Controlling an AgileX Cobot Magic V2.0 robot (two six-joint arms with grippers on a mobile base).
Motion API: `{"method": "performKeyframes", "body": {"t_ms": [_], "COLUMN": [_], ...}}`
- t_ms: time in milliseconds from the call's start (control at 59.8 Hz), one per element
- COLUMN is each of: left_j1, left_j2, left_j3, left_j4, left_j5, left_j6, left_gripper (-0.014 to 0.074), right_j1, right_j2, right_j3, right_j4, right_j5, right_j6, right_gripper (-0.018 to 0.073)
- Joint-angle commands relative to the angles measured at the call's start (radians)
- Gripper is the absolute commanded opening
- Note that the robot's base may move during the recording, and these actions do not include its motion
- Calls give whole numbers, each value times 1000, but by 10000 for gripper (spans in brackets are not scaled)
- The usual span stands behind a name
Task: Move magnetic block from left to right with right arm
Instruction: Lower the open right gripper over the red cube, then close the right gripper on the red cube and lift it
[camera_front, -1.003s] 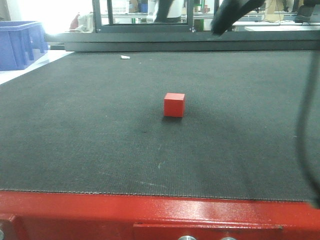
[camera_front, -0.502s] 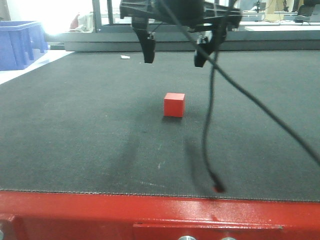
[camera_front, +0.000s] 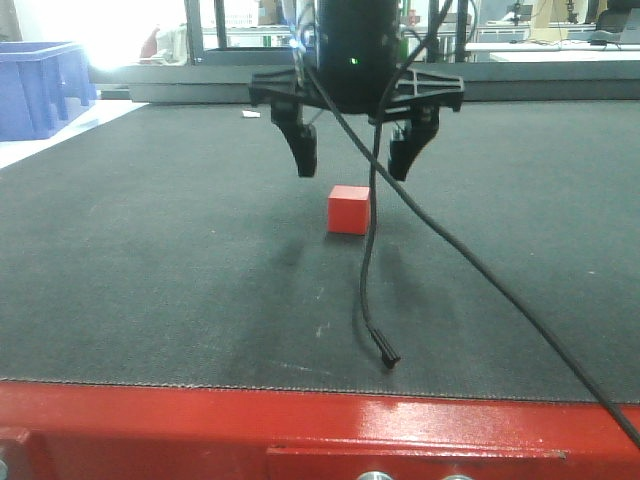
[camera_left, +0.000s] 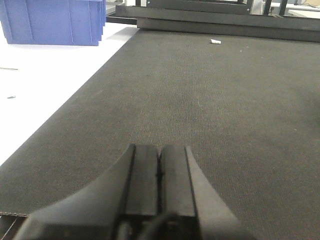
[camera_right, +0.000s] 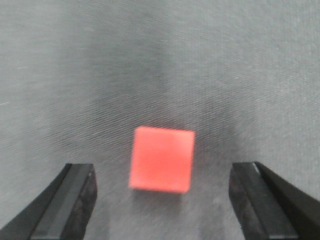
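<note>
The magnetic block (camera_front: 348, 210), a small red cube, rests on the dark mat near the middle of the front view. My right gripper (camera_front: 353, 165) hangs just above it, wide open, one finger to each side of the cube and not touching it. A thin black cable (camera_front: 372, 270) trails from it down in front of the block to the mat. In the right wrist view the block (camera_right: 162, 159) lies between the two spread fingers (camera_right: 70, 202), nearer the left one. My left gripper (camera_left: 159, 150) is shut, empty, well above the mat.
A blue plastic crate (camera_front: 40, 85) stands at the far left, also seen as the crate (camera_left: 52, 21) in the left wrist view. A small white scrap (camera_front: 250, 115) lies near the mat's far edge. The glossy red table edge (camera_front: 300, 435) runs along the front. A white surface (camera_left: 45, 90) borders the mat's left.
The right gripper came in from the upper right, swung over the block and has dropped lower, fingers now flanking the cube's top. Its cable end moved left. The block has not moved.
</note>
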Motion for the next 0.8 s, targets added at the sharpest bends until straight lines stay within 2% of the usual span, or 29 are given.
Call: {"method": "performKeyframes", "body": {"t_ms": [0,268,452,518,719,786], "left_j1": [1,1,1,1,1,1], "left_j2": [-14,-14,-14,-14,-14,-14], "left_j3": [9,9,9,9,9,9], "left_j4": [-6,-6,-6,-6,-6,-6], "left_j5": [-83,-83,-83,-83,-83,-83], "left_j6": [0,0,0,0,0,0], "left_gripper": [-116,-116,-116,-116,-116,-116], "right_j1": [-15,-19,-20,-20,-20,-20], "right_j2": [-46,-2,12,12,12,12], "right_j3": [-37,-37,-37,-37,-37,-37], "right_j4": [-42,-41,-41,-41,-41,-41], "right_j5": [-49,-137,-136,-122,-79,-71], "right_j6": [3,3,3,3,3,3], "right_gripper": [634,634,629,587,335,286]}}
